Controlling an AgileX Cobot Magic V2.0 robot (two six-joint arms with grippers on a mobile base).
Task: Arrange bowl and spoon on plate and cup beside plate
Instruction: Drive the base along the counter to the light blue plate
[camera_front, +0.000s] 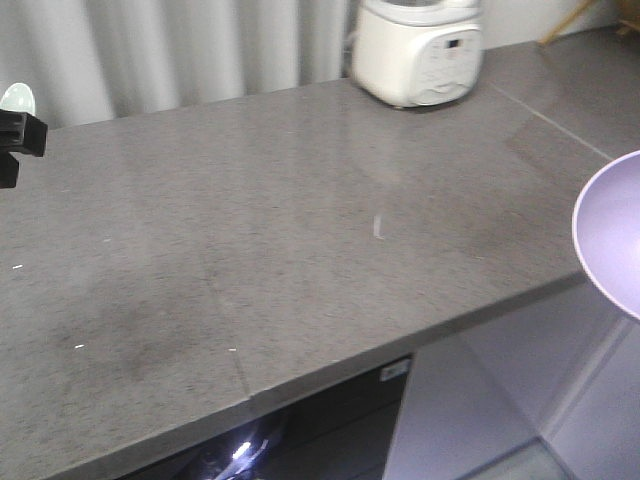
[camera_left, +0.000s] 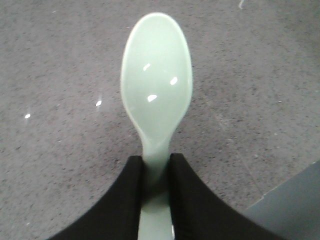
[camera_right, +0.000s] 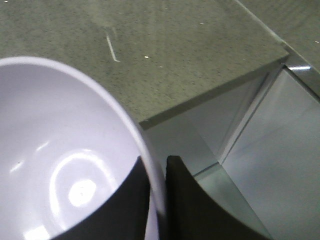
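My left gripper is shut on the short handle of the pale mint-green spoon, held above the grey counter with the oval head pointing away. In the front view the spoon head shows at the far left just above the black left gripper. The right gripper is shut on the rim of the lilac bowl, one finger inside and one outside. The bowl hangs past the counter's front right corner, partly cut off by the frame edge. The plate and the cup are out of view.
A white rice cooker stands at the back of the grey counter, in front of a pale curtain. The counter's front edge runs diagonally, with dark and pale cabinet fronts below. A small white mark lies mid-counter.
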